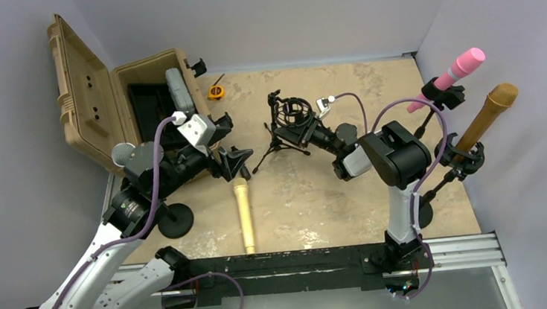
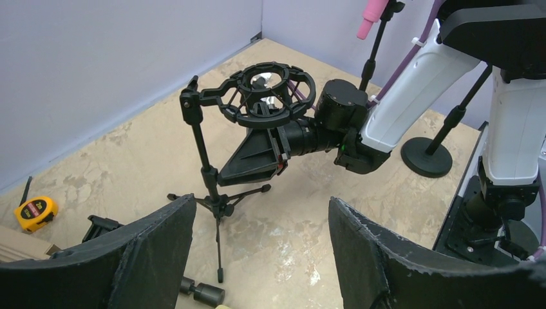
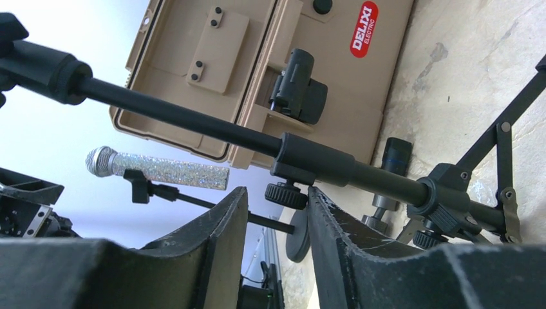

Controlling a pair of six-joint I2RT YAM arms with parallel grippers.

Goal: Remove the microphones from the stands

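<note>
A tan hard case [image 1: 85,96] stands open at the far left of the mottled beige worktop [image 1: 311,196], its lid swung out to the left and a grey slab-like object [image 1: 179,90] standing upright in its dark interior. A red DELIXI label [image 3: 364,29] and a black latch [image 3: 297,87] show on its outer face. A yellow tape measure [image 1: 216,92] lies just beside the case, near the grey back wall [image 1: 258,14].

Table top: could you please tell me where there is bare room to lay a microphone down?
Best is the bare table between the cream microphone and the right arm. A second patch lies at the far wall, right of the tripod stand. It is crowded by the tan case and along the right-edge stands.
</note>
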